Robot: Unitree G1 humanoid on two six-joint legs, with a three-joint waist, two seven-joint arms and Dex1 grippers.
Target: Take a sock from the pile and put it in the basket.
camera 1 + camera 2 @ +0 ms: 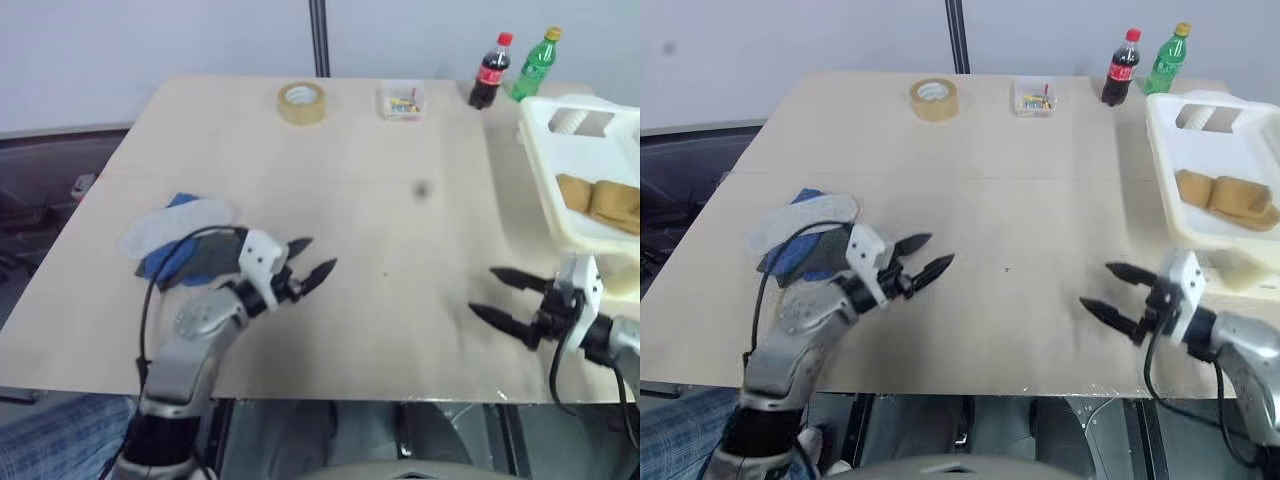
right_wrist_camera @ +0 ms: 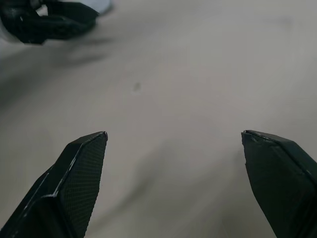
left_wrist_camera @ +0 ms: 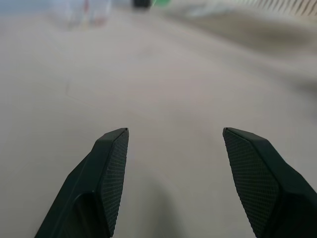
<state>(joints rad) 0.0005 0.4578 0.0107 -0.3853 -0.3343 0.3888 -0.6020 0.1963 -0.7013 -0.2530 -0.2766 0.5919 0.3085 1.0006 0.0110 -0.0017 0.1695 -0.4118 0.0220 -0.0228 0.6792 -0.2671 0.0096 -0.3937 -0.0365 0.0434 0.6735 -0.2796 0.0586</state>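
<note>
the pile at nine o'clock on the table looks light, limp and floppy, so pinch a loose top edge. left gripper and right gripper both stand with fingers apart, empty; the basket waits at three o'clock.

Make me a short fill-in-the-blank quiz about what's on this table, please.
1. The soda bottle with the red cap stands beside a ____ bottle.
2. The mustard socks lie inside the ____.
3. Both the left gripper and the right gripper are ____ and hold nothing.
4. The roll of tape lies on the ____.

Missing words: green; basket; open; table
</note>
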